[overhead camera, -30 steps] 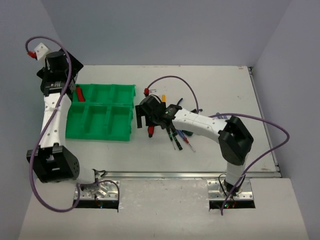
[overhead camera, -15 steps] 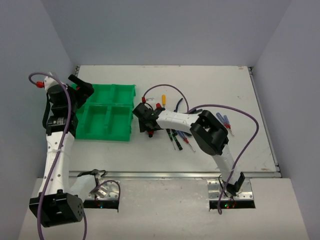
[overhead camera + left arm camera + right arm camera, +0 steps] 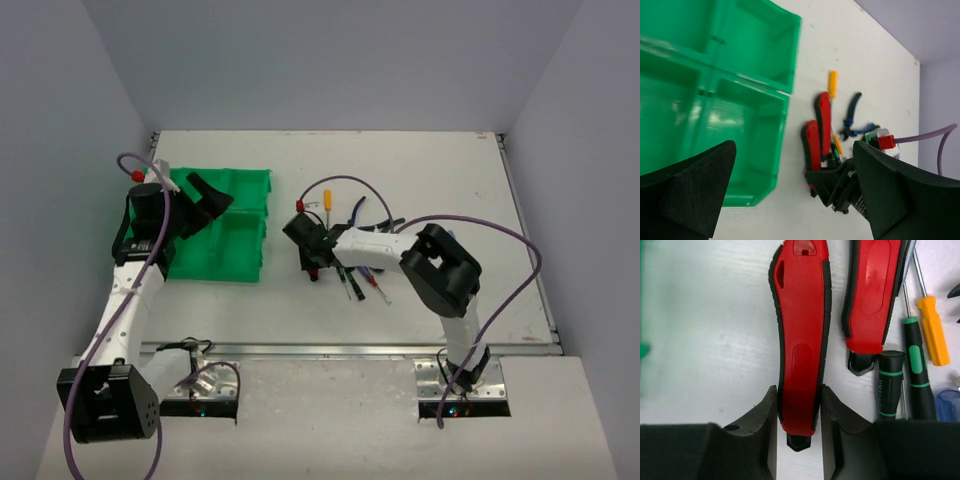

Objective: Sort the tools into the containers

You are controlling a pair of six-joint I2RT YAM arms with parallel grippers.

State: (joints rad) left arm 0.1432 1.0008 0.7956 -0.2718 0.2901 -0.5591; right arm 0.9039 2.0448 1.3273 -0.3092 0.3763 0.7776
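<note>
**Top external:** The green bin [image 3: 235,250] sits toward the left edge of the table [image 3: 450,170]. The tool pile [image 3: 355,270] lies mid-table. The left gripper [image 3: 200,195] hangs over the bin.

**Left wrist:** Its jaws are spread wide and hold nothing.

**Right wrist:** The right gripper [image 3: 799,425] is clamped on a red-and-black utility knife, which lies on the table.

**Assessment:** The step in hand is pick-up. The next move calls for a lift clear of the adjacent screwdrivers [image 3: 912,365], then a carry to the bin.

A white counter [image 3: 450,170] fills the middle of the top view, lightly scuffed and evenly lit, with no hard shadows. Plain pale grey-lilac walls close it in at the back [image 3: 330,60], left [image 3: 50,150] and right [image 3: 590,150]. A metal strip [image 3: 330,349] edges its near side, above a lower white ledge [image 3: 330,430].
</note>
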